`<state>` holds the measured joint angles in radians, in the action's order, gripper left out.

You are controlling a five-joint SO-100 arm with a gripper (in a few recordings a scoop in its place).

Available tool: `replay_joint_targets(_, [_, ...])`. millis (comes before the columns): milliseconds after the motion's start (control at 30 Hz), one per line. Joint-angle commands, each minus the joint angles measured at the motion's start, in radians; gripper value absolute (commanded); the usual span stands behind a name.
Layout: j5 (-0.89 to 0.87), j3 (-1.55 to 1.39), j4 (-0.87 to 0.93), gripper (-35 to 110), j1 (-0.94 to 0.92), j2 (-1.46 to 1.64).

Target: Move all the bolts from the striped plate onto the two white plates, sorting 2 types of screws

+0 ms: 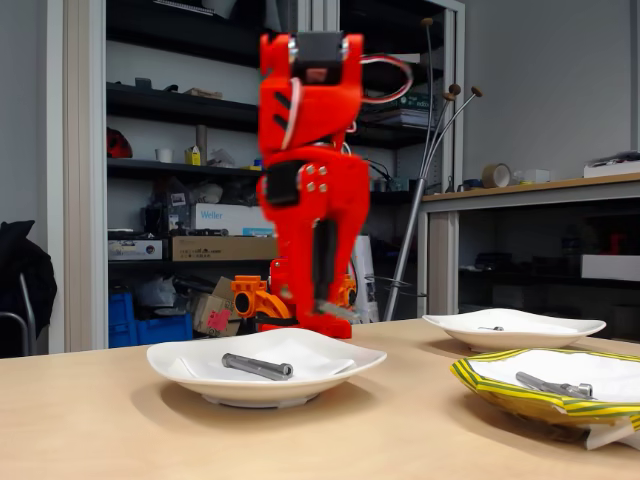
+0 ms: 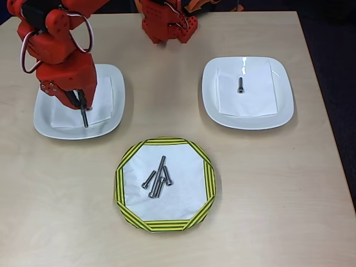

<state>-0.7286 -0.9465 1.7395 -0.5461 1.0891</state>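
A long bolt lies flat on the left white plate. My red gripper hangs just above that plate, over the bolt's far end, and its closed fingers hold another bolt. A single short bolt rests on the other white plate. Near the table's front edge, the striped plate holds a small cluster of bolts, one long among shorter ones.
The arm's red base stands at the table's far edge between the two white plates. A white paper sheet lines each plate. The table's right edge runs close to the right plate. Shelves and a bench stand behind the table.
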Motion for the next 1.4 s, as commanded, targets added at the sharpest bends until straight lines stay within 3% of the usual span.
replay_joint_targets(0, [0.054,-0.055,0.009,0,-0.074,0.071])
replay_joint_targets(333, [0.084,-0.091,-0.006,11,-0.084,0.038])
replay_joint_targets(600, [-0.114,0.075,-0.028,10,0.146,0.029])
replay_joint_targets(933, [-0.499,0.095,-0.393,13,0.489,-0.057])
replay_joint_targets(1133, [-0.6,0.028,-0.512,14,0.535,-0.11])
replay_joint_targets(1367, [-0.592,-0.003,-0.555,14,0.5,-0.158])
